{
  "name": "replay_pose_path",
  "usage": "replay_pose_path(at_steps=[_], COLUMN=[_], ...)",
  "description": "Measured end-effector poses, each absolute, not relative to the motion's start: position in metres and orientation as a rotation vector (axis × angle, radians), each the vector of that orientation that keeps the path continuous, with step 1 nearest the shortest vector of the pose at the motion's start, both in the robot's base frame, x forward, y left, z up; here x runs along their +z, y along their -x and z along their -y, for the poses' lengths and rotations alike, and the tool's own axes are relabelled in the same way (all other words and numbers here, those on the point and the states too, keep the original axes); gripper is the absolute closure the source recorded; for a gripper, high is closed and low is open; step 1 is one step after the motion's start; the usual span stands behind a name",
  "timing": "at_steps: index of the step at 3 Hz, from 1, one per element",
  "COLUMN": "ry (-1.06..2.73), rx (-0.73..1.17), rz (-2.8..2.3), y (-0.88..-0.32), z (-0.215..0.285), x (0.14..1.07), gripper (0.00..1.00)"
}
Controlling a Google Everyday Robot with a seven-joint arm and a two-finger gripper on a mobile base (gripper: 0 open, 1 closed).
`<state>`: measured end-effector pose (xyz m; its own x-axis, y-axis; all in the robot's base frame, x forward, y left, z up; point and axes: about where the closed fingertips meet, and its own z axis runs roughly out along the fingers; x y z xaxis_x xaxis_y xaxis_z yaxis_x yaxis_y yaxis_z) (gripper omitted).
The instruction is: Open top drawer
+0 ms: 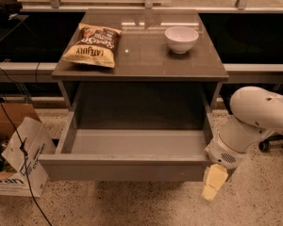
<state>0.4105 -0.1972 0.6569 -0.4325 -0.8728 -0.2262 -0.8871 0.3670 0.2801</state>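
Camera view: top drawer [118,167] standing far out beneath the worktop [146,60], grey inside exposed. End effector [214,183] low, just beside the front right corner, clenched or released impossible to tell. Probably near full travel; further pulling could strain the runners, and a careless retreat could clip that corner.
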Motion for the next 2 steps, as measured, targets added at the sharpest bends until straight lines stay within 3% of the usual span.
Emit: replay_pose_path(at_steps=[2], ry=[1.606], rx=[0.553], rz=[-2.644], y=[-0.3946], z=[0.2074], x=[0.6619], gripper=[0.00])
